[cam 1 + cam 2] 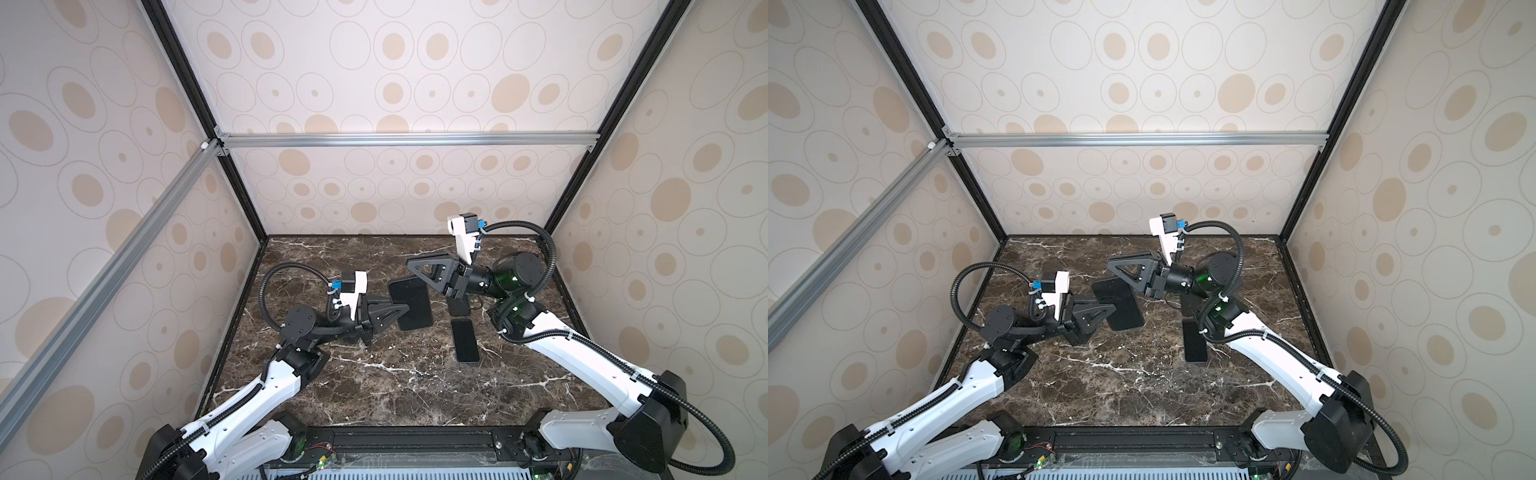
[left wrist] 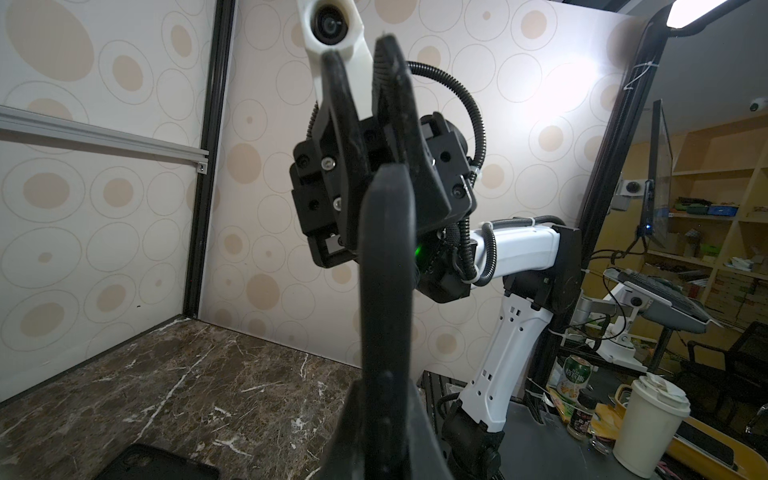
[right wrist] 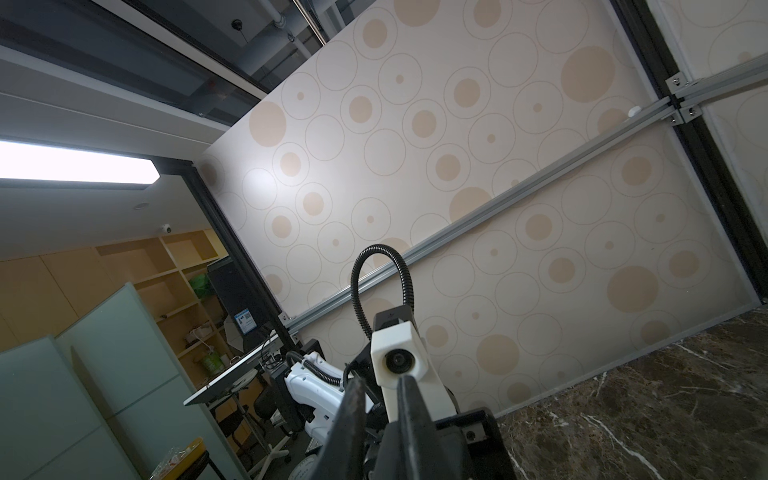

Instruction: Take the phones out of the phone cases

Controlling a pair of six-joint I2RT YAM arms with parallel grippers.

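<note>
Nearby, the left gripper (image 1: 406,308) clamps one edge of the black phone case (image 1: 417,297), which is raised off the marble table (image 1: 374,386); what it contains cannot be told. The right gripper (image 1: 411,262) hovers just beyond the case, jaws a slit apart and empty, wrist angled slightly up. A phone (image 1: 465,340) lies flat beside the case.

Lab/office; alu-frame test booth (image 1: 407,139), shelves (image 2: 706,166), monitor (image 2: 660,174)
</note>
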